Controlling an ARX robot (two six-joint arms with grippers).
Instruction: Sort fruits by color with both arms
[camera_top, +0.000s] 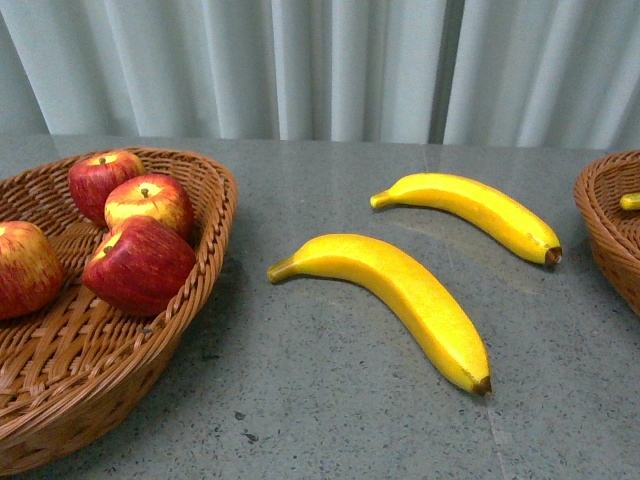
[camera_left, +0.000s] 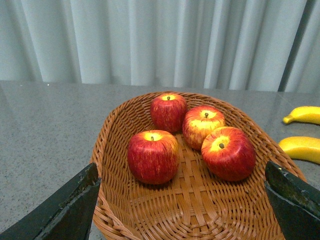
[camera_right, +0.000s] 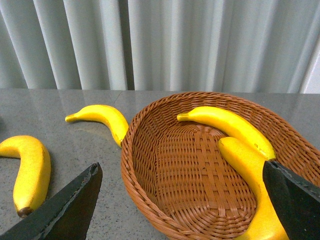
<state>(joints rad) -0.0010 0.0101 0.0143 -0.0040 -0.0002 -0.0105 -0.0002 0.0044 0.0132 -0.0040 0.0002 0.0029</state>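
Front view: we see 4 apples (camera_top: 140, 262) grouped in the left basket (camera_top: 100, 400), red done; 2 bananas (camera_top: 400, 295) lie loose on the table (camera_top: 320, 420) between baskets, likely bound for the right basket (camera_right: 195, 170), which holds 2 more. Our left fingers (camera_left: 70, 205) and right fingers (camera_right: 70, 205) are spread wide, holding nothing.

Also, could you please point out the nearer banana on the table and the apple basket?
Nearer banana (camera_top: 395, 280), front view, middle of its body.
Apple basket (camera_top: 220, 215), front view, bare right rim.
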